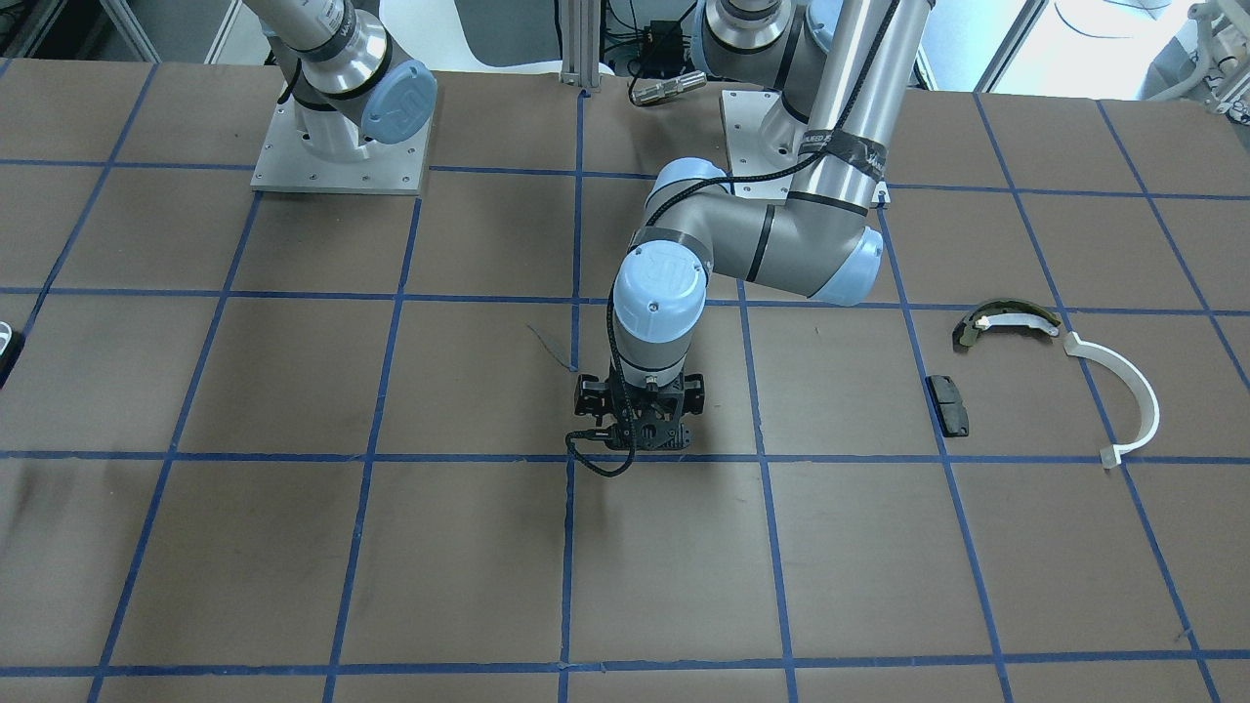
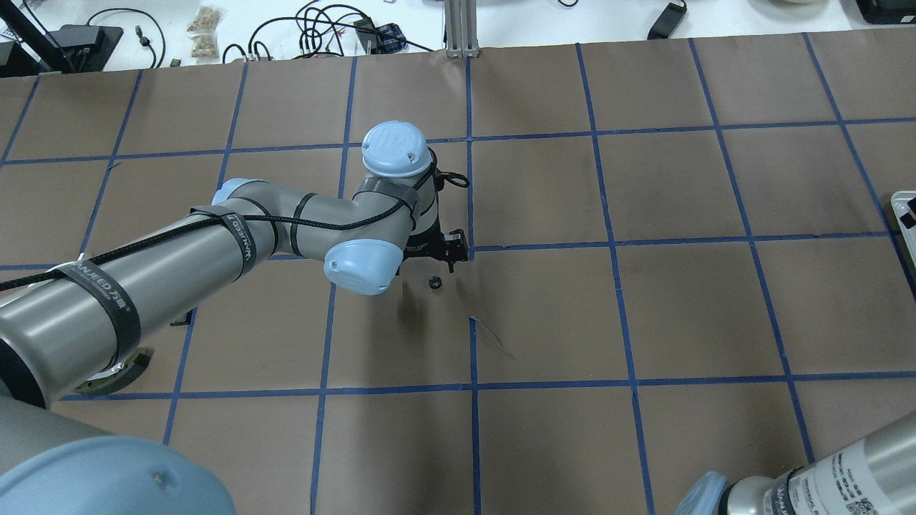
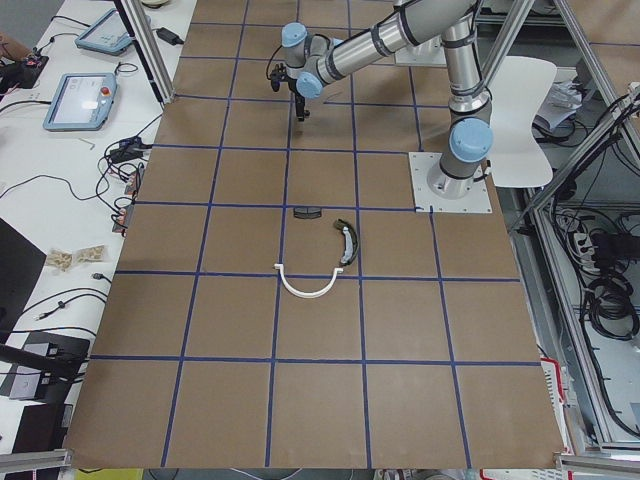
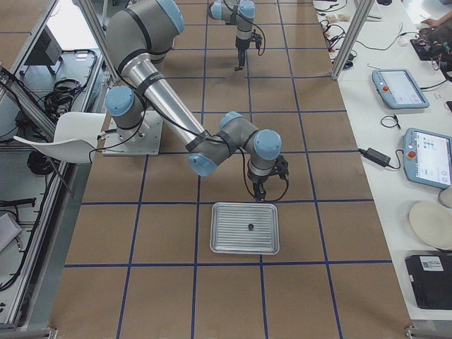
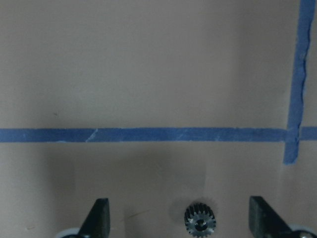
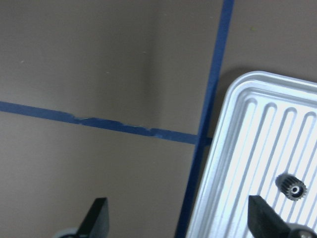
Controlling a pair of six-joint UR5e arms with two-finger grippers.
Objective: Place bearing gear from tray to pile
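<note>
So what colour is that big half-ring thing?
The half-ring is white, clearest in the exterior front-facing view.

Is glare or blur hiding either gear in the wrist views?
Left wrist view: dim, with a soft shadow, but the loose gear shows its teeth. Right wrist view: the tray shines bright along its ridges, yet the tray gear is readable. Overhead view: the loose gear is only a dark speck.
</note>
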